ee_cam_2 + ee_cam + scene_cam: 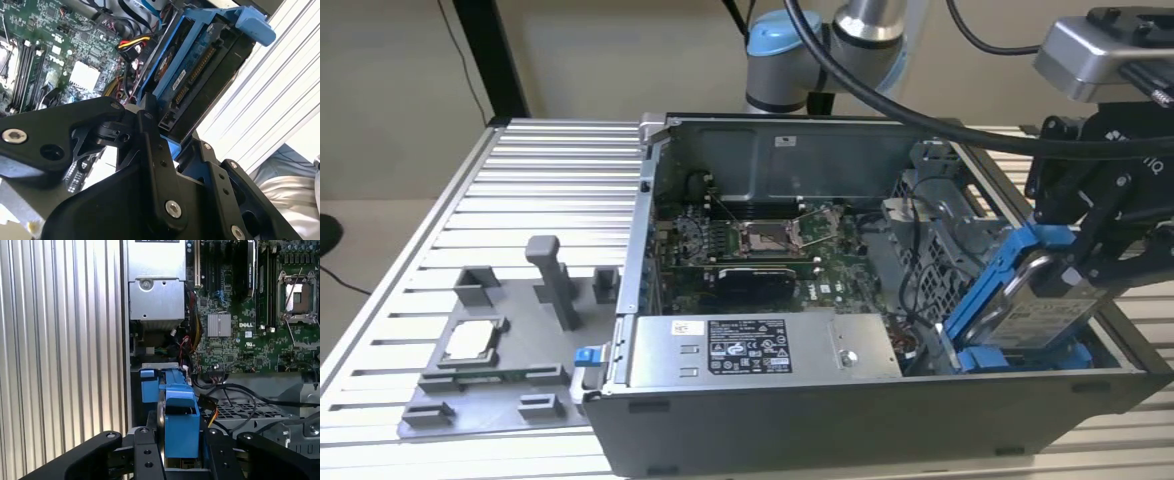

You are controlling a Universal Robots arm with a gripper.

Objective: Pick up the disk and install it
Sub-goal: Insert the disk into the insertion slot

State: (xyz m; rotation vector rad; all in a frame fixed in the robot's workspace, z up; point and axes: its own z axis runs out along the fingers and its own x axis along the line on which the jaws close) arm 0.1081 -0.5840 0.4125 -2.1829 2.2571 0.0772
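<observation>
The disk [1038, 318], silver-grey with a white label and framed by a blue bracket [991, 290], stands tilted on edge at the front corner of the open computer case [854, 415], on the exterior view's right. My black gripper [1090, 272] is shut on its upper end. In the second wrist view the disk [192, 75] shows its connector edge beyond the fingers [149, 131], with a blue tab [254, 22] at its far end. In the first wrist view the blue bracket [180, 420] sits between my two fingers, over the drive bay beside the case wall.
Inside the case lie the motherboard [747, 240] with an open CPU socket [765, 236], a grey box with a black label [747, 345] and loose cables [235, 400]. On the exterior view's left a grey fixture [494, 400] holds a silver CPU chip [470, 340]. Ribbed table [547, 180] surrounds the case.
</observation>
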